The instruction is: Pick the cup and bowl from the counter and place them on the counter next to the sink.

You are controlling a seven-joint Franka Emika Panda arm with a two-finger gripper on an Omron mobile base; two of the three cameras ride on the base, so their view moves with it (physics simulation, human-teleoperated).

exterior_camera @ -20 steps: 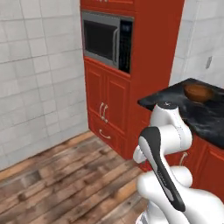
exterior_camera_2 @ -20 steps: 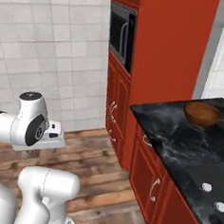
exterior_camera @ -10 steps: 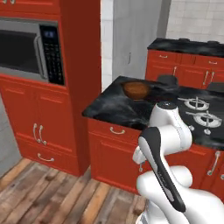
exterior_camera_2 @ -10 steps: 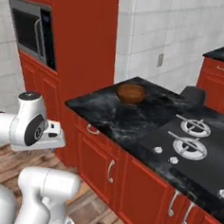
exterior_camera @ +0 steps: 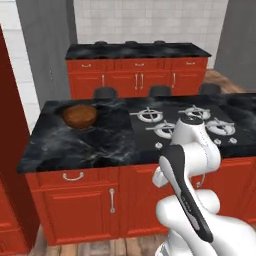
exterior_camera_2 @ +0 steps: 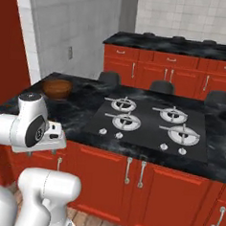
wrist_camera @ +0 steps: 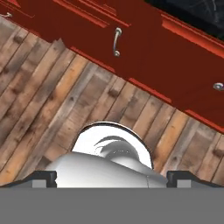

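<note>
Arm [exterior_camera: 187,165] is showing glossy white rounded shells w/ a long black strip running down 1 link. Joints are looking like fat cylinders capped by domes; in the right base view, 1 joint end is showing a dark grey disc w/ a small pale centre. Small grey-white block is sticking out beside it. Base segment is bulging wide, smooth, all white.

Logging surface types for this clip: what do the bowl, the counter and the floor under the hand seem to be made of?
The bowl looks like dark brown wood, slightly glossy inside. The counter looks like polished black marble: faint white veining and soft reflections. The floor looks like matt wooden planks, with visible grain and seams. All is rendered, so these are looks only.
</note>
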